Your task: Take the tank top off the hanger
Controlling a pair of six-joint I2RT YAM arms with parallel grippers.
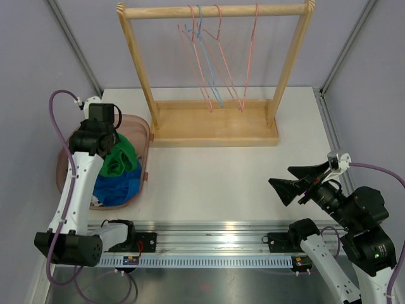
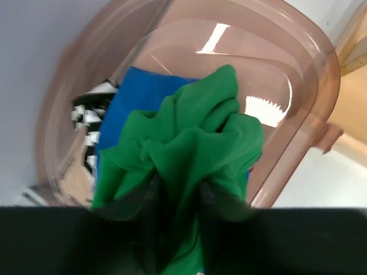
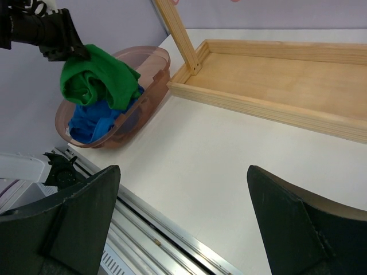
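Left jaws partly open, right jaws wide.

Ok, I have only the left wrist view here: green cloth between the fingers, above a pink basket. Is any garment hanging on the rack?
Observer: No. In the top view all the hangers on the wooden rack are bare.
Operator: Where is the other arm?
Observer: The right gripper hovers over the near right part of the table, open and holding nothing.
Operator: And my load, does it hang free?
Observer: In the right wrist view the left gripper holds the green tank top bunched above the basket. Its lower folds seem to touch the blue cloth inside, but I cannot be sure.
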